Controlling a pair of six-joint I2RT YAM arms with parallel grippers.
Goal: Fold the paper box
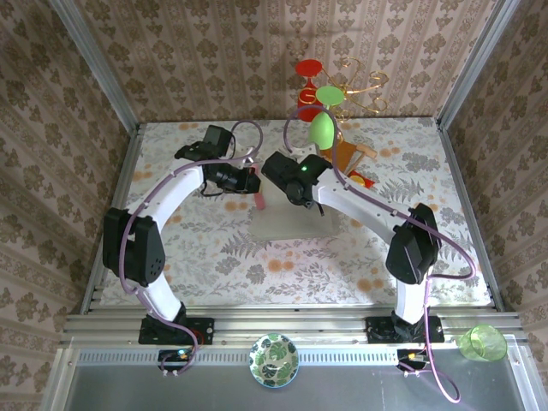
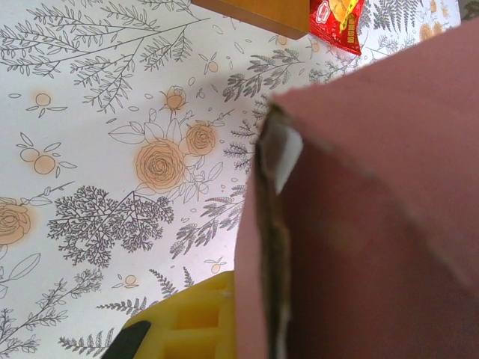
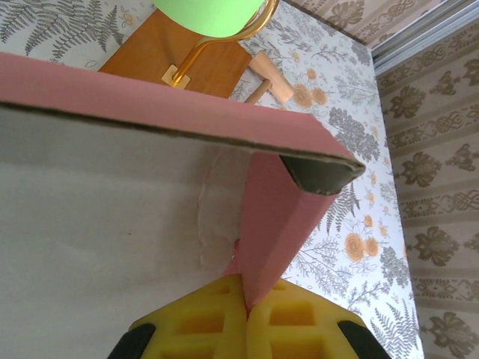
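- My right fingers (image 3: 202,321), blocky yellow foam pads moulded in a waffle grid, are clenching on a narrow flap of the pink thin-cardboard paper box (image 3: 278,213). The right gripper (image 3: 245,303) is pinching that flap between its tips.
- One yellow pad of my left fingers (image 2: 191,325) is lying flat against the box's pink wall beside its raw edge. Its partner is hiding behind the card. The pad is sitting where a closed pinch would put it, so I am reading the left gripper (image 1: 253,182) as grasping that wall.
- In the top view my left arm (image 1: 175,188) is rising from the near edge, bending outward at the elbow and reaching inward. My right arm (image 1: 364,208) is mirroring it, and the two wrists are almost meeting over the box.
- The box is sitting around the middle of the flower-printed table cover (image 2: 105,157), between my grippers. It is just on the near side of the brown rectangular wooden board (image 3: 168,56) and the small red-yellow packet (image 2: 337,16).
- The card is smooth pink outside and matt white inside, where a faint crease is running down it. Its cut edges are showing grey-brown fibre, and one folded corner is standing open as a dark hollow.
- A glossy green cup on a gold wire stand (image 3: 213,11) is resting on the board.
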